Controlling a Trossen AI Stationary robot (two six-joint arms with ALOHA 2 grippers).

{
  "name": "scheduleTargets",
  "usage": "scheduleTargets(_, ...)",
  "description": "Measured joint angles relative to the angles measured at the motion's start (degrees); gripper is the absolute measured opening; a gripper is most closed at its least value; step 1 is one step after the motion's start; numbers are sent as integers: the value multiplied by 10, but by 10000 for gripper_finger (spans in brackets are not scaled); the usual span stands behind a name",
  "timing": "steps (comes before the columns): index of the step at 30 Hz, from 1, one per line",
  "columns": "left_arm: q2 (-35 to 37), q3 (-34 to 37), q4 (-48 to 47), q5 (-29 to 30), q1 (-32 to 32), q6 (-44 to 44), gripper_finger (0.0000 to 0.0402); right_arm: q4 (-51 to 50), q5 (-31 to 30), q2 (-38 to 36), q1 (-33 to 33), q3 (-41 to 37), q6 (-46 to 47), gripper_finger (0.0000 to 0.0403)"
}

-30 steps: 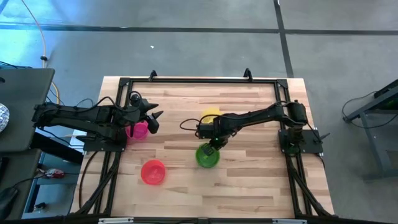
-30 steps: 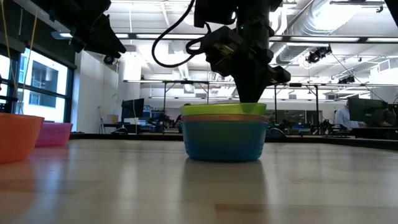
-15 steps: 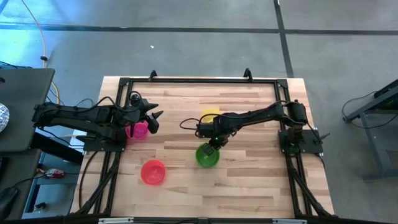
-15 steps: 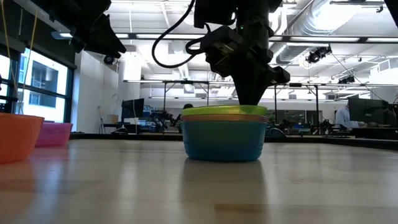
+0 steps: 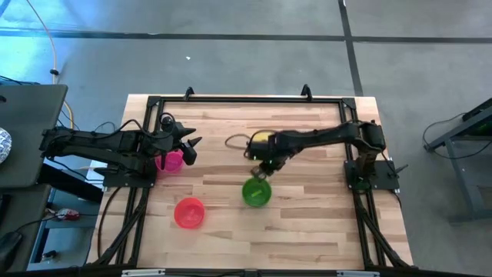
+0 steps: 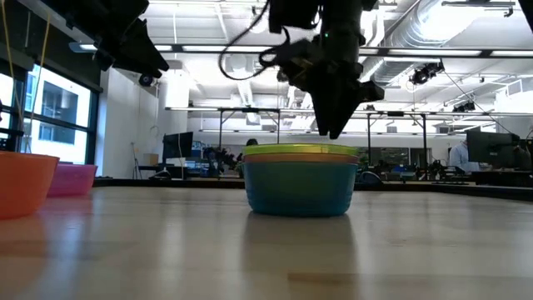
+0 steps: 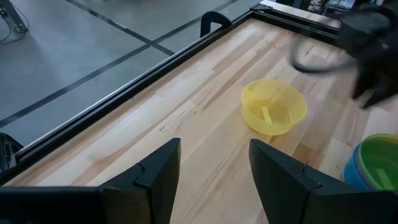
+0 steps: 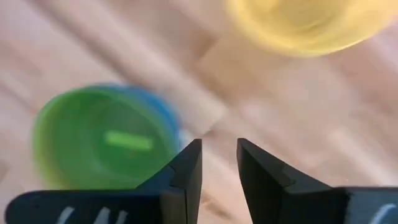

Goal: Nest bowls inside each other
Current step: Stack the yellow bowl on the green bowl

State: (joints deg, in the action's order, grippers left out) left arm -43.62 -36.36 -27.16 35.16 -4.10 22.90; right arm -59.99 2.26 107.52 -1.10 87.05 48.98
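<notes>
right arm (image 5: pixel 263 165) over table between green bowl (image 5: pixel 256 192) and yellow bowl (image 5: pixel 261 141) | fingers slightly apart, empty | left fingers (image 7: pixel 158 171) spread

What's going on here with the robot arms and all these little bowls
The robot is nesting bowls. The green bowl sits on top of a stack in the teal blue bowl near the table's middle. The right pincer, empty and slightly open, has lifted off the stack toward the yellow bowl, which sits alone. The left pincer hangs open above the pink bowl. The red bowl is loose near the front.
</notes>
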Motion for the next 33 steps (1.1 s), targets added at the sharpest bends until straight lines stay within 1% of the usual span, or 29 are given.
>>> scheduleTargets(4, 0, 0, 0, 0, 0, 0, 181, -24, -4, -2, -51, 0, -37, 94)
scheduleTargets(11, 0, 0, 0, 0, 0, 9, 181, -15, -8, -2, -138, 0, -87, 94)
scheduleTargets(17, 0, 0, 0, 0, 0, 10, 181, -9, -5, 1, -186, -4, -118, 94)
scheduleTargets(24, 0, 0, 0, 0, 0, 10, 181, 12, 5, 8, -211, -21, -135, 94)
scheduleTargets(33, 0, 0, 0, 2, 0, 10, 181, 50, 34, 46, -212, -21, -147, 94)
